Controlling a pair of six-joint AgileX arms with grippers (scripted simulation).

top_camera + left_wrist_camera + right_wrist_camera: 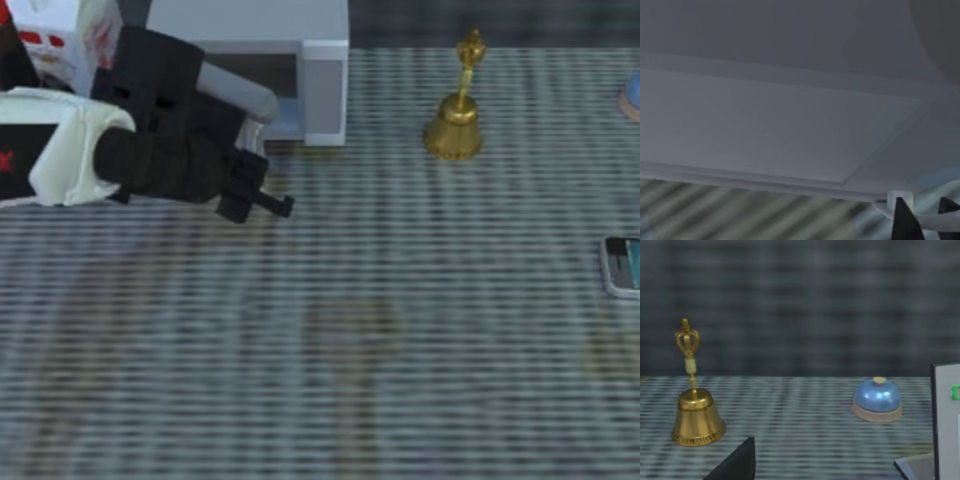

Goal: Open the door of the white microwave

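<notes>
From the top view, the white microwave [262,58] sits at the far edge of the table [400,330], left of centre, with its narrow side panel [325,92] on the right and the dark cavity opening showing beside it. The door [236,90] is swung out toward the front and left, mostly tucked under the left arm, so only a grey strip of it shows. The left gripper [262,198] is right in front of the microwave's lower left corner, black fingers pointing toward the right; honestly can't tell from here whether they're clamped or loose. Behind the arm there's a white carton with red print [65,35] in the far left corner. A golden hand bell [457,105] stands upright to the right of the microwave, well apart from it, and a phone [622,266] lies at the right edge. The left wrist view is basically filled by the pale door panel [765,125] up close, with dark fingertips [902,220] poking in next to a small white handle bit [900,197]. The right wrist view shows the golden bell [696,412], a blue dome call bell [877,400] and the table, plus one dark fingertip [737,465] of the right gripper; its grip state isn't visible either.
</notes>
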